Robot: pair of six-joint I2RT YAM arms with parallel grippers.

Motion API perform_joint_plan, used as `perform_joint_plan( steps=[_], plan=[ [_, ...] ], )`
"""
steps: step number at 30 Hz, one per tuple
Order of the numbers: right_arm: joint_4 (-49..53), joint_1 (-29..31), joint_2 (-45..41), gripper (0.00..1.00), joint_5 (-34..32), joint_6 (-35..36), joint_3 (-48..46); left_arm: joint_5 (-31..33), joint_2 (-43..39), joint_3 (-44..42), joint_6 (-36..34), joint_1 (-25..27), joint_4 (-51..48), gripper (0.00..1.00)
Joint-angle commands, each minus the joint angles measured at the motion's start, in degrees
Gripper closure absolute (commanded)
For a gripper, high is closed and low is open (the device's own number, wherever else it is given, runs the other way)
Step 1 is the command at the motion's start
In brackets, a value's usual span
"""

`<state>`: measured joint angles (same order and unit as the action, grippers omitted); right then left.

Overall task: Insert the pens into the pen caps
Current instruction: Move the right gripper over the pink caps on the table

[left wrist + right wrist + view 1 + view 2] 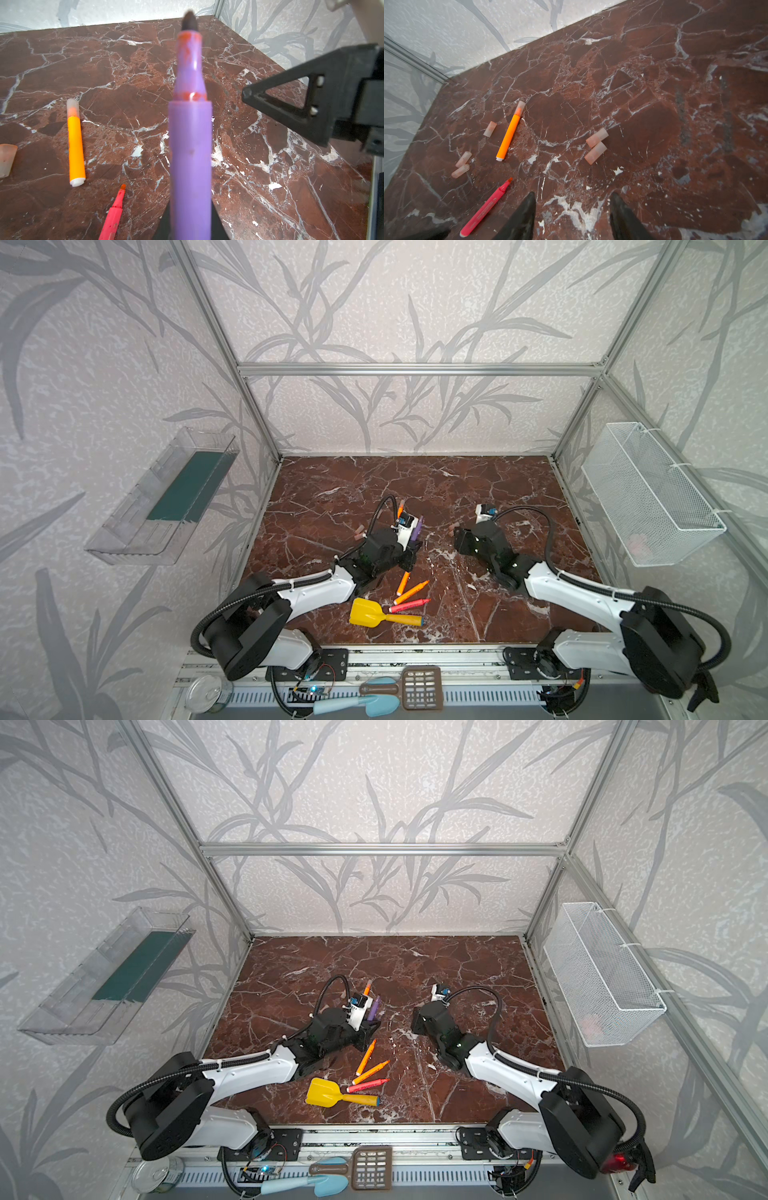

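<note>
Left pincer (190, 232): clamped on the purple pen (190, 145), which has a smooth round barrel, a dark bare tip and orange smears on its neck; it is raised over the table.
Right pincer (572, 195): black pointed fingers apart, gripping nothing, raised over the table (654, 83); near the purple pen's tip but not touching it.
Table: smooth red-brown marble pattern with white veins.
Capped orange pen (508, 137): lies flat, tip inside a cap, white butt end.
Loose pen caps: short, pale pinkish translucent tubes; a touching pair (597, 137) ahead of the right pincer, a single cap (490, 128) beside the capped orange pen, two more (463, 159) close together.
Pink-red pen (485, 207): uncapped, flat, near the right pincer's finger.
Front cluster: two bare orange pens (403, 583) and a second pink-red pen (409, 605), beside the yellow toy shovel (365, 612) and the left arm.
Walls: clear plastic tray (162, 497), white wire-mesh basket (648, 497).
</note>
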<state>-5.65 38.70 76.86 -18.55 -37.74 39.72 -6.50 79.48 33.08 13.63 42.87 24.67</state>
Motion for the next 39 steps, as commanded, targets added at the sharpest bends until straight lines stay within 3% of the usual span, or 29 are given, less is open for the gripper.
perform_joint_plan(
  steps=[1, 16, 39],
  plan=[
    [11.97, -0.20, 5.85, 0.44, -0.80, 5.24, 8.28, 0.86, -2.36, -0.95, -0.15, 0.13, -0.48, 1.00],
    [20.02, -2.07, 24.49, 0.43, 1.12, 7.48, 21.72, 1.24, -7.34, -2.43, -0.94, 0.15, -2.19, 1.00],
    [20.05, -4.88, 29.74, 0.48, -0.39, 6.14, 24.07, 0.91, -7.90, -1.79, -1.71, 0.15, -3.62, 1.00]
  ],
)
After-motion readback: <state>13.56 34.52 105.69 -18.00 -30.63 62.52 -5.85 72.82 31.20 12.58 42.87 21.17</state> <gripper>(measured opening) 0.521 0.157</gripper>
